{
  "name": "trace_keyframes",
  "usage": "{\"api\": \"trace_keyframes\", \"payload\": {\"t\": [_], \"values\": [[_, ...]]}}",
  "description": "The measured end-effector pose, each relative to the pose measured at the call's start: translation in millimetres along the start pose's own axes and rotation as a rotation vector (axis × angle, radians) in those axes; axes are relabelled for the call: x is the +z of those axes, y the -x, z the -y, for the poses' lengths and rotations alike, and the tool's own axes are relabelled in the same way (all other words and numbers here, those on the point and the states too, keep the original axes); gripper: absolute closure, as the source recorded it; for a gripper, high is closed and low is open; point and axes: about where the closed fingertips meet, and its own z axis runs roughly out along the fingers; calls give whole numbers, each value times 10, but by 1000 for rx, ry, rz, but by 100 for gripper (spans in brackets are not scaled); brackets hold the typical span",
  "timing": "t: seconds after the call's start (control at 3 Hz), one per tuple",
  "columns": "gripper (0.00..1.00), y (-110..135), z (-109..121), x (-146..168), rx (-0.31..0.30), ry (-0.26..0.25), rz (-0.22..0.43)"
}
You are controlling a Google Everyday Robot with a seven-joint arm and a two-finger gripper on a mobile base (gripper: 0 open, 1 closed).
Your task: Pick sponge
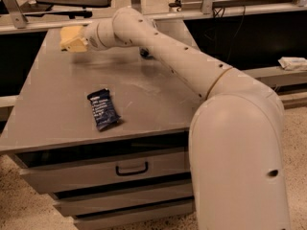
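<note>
One long cream arm (182,63) stretches across the desk (48,109) toward ten o'clock. Its tool (76,44) sits at the far-left corner, right at the sponge (70,31). The sponge shows as a pale yellow block at that corner, touching or tucked against the tool. From where I stand I cannot tell whether the tool is spread or closed, nor whether it has hold of anything. A dark blue snack wrapper (103,109) lies well apart, toward seven o'clock near the front edge, out of the way. My guess is that the sponge weighs next to nothing and gives under pressure, so a squeeze will sink in before it grips. Being porous, it should not slip much. The best hold looks to be across its short width near the middle, pressing the flat sides, so it does not fold or pivot out at a rounded corner.
</note>
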Motion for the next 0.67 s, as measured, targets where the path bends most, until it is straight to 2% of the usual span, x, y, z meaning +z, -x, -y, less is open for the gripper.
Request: {"api": "trace_keyframes", "payload": {"t": [0.33,0.67], "values": [[100,376,-248,-213,-55,90,108],[100,692,-438,-530,-136,182,210]]}}
